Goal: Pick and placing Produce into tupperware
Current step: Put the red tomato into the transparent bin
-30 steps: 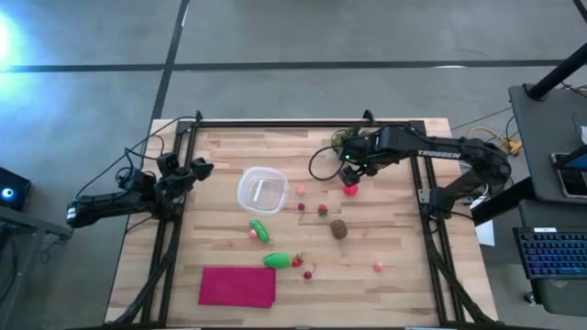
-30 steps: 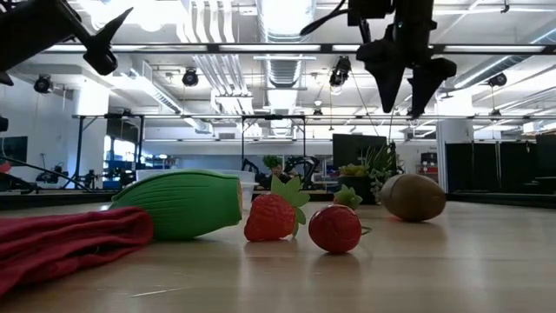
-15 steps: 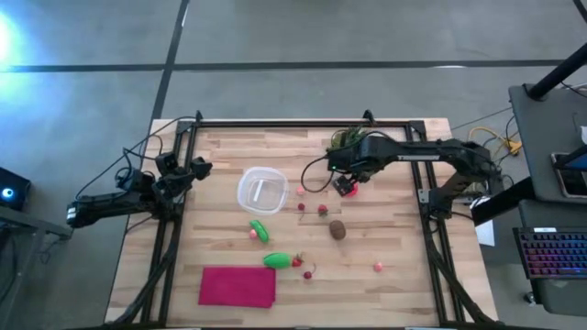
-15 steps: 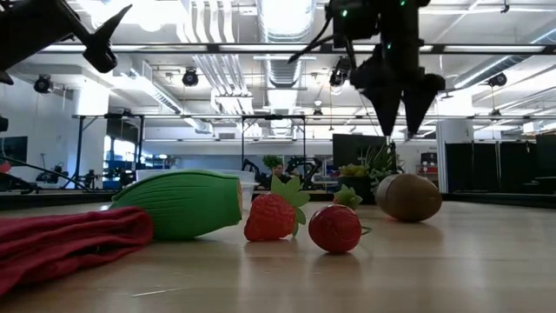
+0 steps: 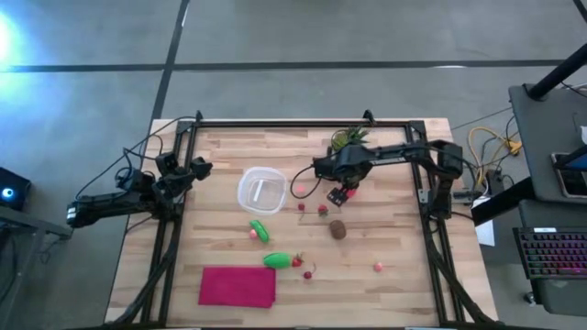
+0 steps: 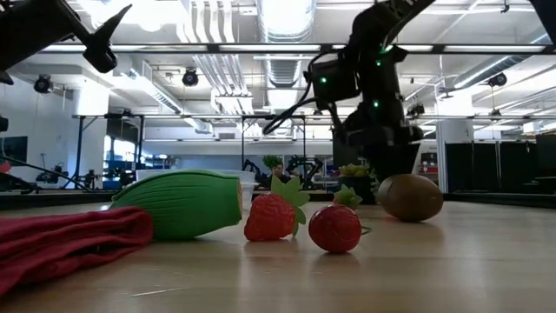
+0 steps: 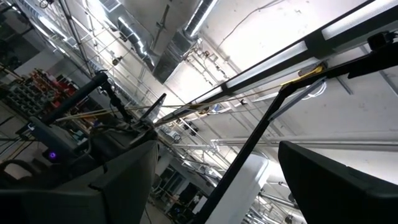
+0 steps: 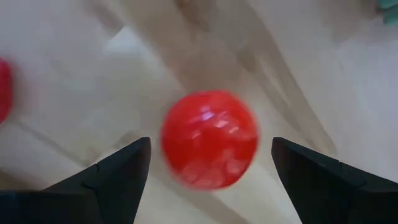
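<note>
Near edge, 7 o'clock: magenta cloth [image 5: 238, 285]. Just beyond it lie a green oblong vegetable [image 5: 277, 260] and a strawberry [image 5: 296, 261]; farther in, a brown kiwi [image 5: 338, 228]. At centre sits the clear tupperware [image 5: 261, 191], holding no produce. Toward 2 o'clock from it, the right gripper [image 5: 340, 193] hangs over a red ball [image 8: 209, 139] on the table, fingers [image 8: 118, 174] spread either side, not touching. The left gripper [image 5: 194, 169] waits at 9 o'clock, fingers apart.

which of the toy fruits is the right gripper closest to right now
The red ball, sitting between the open fingers of the right gripper. The other fruit lies farther off, nearer the table's front.
</note>
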